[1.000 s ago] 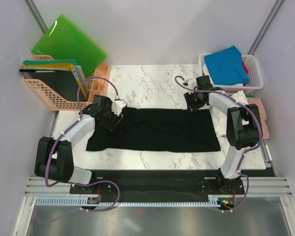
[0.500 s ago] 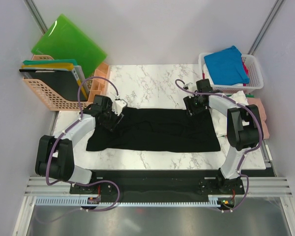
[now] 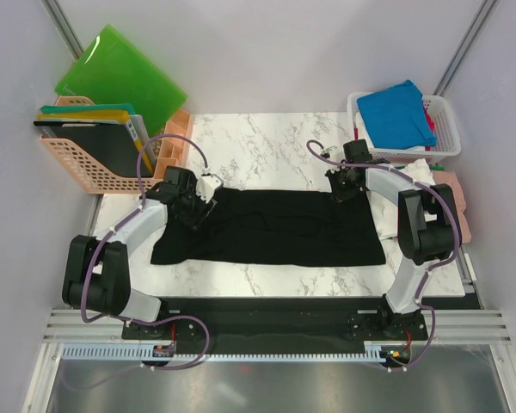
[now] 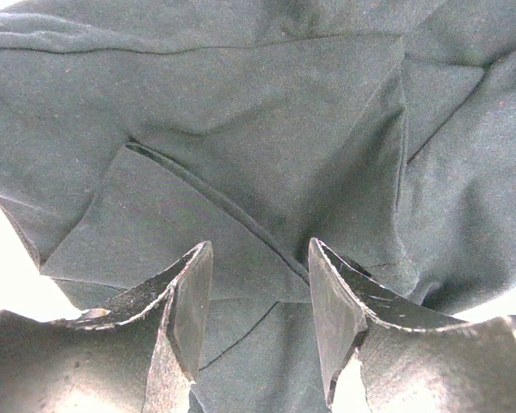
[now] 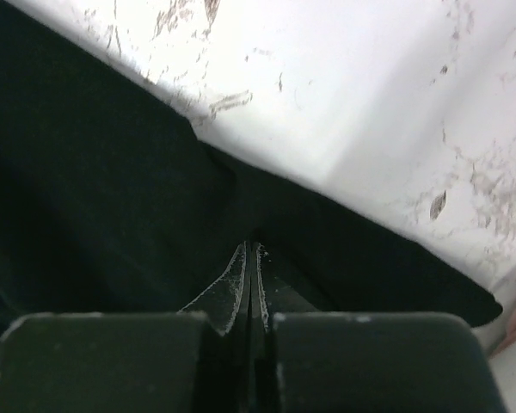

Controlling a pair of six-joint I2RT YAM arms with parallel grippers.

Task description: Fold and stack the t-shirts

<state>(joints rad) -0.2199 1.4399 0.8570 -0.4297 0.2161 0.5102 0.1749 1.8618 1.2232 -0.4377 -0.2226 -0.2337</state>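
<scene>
Black t-shirt (image 3: 271, 228): left gripper (image 4: 260, 248) spread over it, right gripper (image 5: 249, 249) pressed together at its edge (pinch unclear).

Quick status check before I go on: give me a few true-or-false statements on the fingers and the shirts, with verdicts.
1. The left fingers stand open over the black shirt. True.
2. The right fingers are open too. False: they are shut on the black shirt's far edge.
3. The blue shirt lies in the basket. True.
4. The black shirt is folded into a small stack. False: it lies spread out across the table.
</scene>
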